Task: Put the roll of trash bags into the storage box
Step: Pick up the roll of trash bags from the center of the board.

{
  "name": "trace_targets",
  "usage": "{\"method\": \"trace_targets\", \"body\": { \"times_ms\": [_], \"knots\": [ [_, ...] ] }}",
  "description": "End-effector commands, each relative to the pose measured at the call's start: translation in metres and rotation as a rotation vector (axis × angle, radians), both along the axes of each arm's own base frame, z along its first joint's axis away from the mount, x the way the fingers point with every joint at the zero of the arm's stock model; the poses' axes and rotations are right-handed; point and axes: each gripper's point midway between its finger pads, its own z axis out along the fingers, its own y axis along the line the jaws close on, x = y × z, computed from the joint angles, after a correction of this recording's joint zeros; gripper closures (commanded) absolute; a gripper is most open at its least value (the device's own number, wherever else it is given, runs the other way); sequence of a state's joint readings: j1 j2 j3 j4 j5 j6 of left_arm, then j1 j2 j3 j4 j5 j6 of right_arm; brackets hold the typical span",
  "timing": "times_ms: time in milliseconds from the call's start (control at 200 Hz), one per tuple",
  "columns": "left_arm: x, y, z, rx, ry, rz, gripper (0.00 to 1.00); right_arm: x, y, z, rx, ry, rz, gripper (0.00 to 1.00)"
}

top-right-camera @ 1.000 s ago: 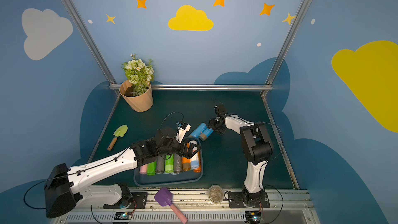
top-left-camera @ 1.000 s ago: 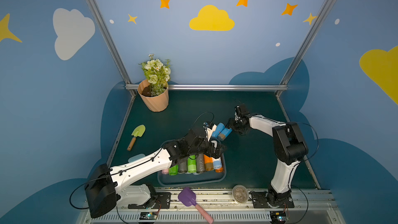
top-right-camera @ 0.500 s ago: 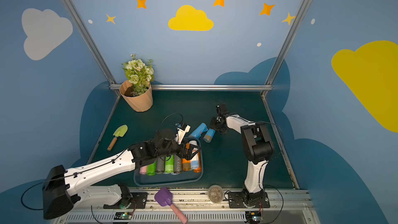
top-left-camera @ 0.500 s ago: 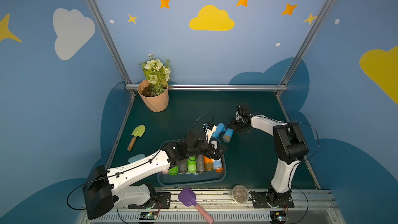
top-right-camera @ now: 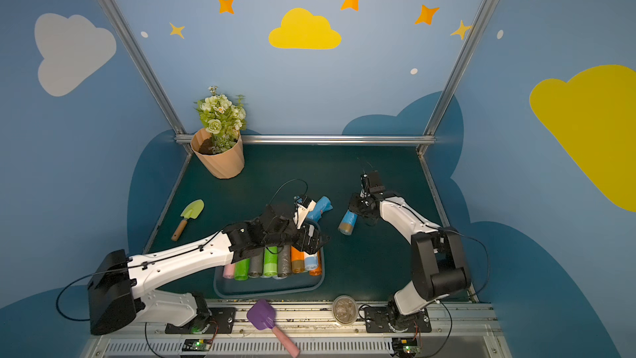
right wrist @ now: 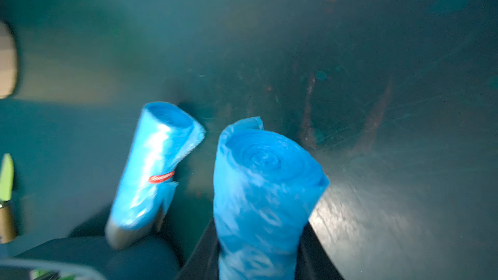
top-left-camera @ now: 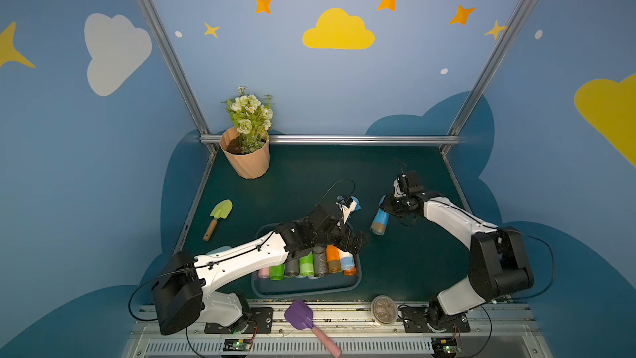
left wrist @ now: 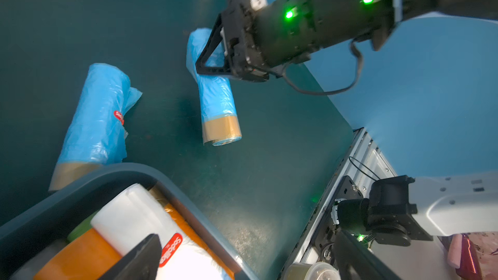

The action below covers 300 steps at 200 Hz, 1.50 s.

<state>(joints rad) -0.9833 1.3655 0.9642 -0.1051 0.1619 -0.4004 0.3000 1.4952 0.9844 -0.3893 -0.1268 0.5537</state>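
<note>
**A:** Where is the roll of trash bags?

**B:** The light blue plastic roll of trash bags (top-left-camera: pixel 379 222), with a tan paper band at one end, is out on the dark green tabletop (top-left-camera: pixel 309 173). It sits right of the shallow dark blue-grey plastic storage box (top-left-camera: pixel 309 293), apart from it and not inside.

**A:** Which way does it run?

**B:** In both top views its long axis goes far to near, leaning slightly left at the near end. The tan banded end points near. The plain blue end points far, into the right gripper (top-left-camera: pixel 388 207).

**A:** Is it held?

**B:** Yes. The right wrist view shows black fingers (right wrist: pixel 199 259) pressed against both sides, clamping its far end. I cannot tell whether the banded end rests on the table or is lifted.

**A:** And the left gripper?

**B:** The left gripper (top-left-camera: pixel 357 240) hangs over the box's far right corner. Its jaws are spread wide with nothing between them.

**A:** What's hard to see?

**B:** The right wrist view is blurred and cuts the roll off at the frame edge. A second blue roll (top-right-camera: pixel 319 207) lies just beyond the box's far right corner, partly hidden by the left arm (top-left-camera: pixel 247 256). That arm also covers the far ends of the coloured rolls (top-left-camera: pixel 306 266) lined up in the box.
</note>
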Motion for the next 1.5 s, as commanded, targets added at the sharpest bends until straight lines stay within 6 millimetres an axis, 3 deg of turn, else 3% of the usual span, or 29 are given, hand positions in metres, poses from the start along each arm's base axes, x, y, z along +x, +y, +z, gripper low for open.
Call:
{"method": "trace_targets", "body": {
  "times_ms": [0,345,541,1116,1497],
  "knots": [
    [0.012,-0.004,0.004,-0.018,-0.022,0.054,0.02,-0.016,0.002,0.021,0.020,-0.035,0.033,0.72],
    [0.025,-0.027,0.001,-0.101,-0.027,0.085,0.04,-0.058,0.038,0.063,0.130,-0.098,0.150,0.71],
    [0.034,-0.037,-0.004,-0.126,-0.028,0.105,0.10,-0.070,0.050,0.077,0.156,-0.128,0.173,0.71],
    [0.033,-0.064,-0.011,-0.154,0.011,0.084,0.20,-0.073,0.063,0.080,0.152,-0.140,0.194,0.71],
    [0.029,-0.069,-0.021,-0.135,0.020,0.079,0.44,-0.075,0.061,0.086,0.145,-0.156,0.181,0.70]
  ]
}}
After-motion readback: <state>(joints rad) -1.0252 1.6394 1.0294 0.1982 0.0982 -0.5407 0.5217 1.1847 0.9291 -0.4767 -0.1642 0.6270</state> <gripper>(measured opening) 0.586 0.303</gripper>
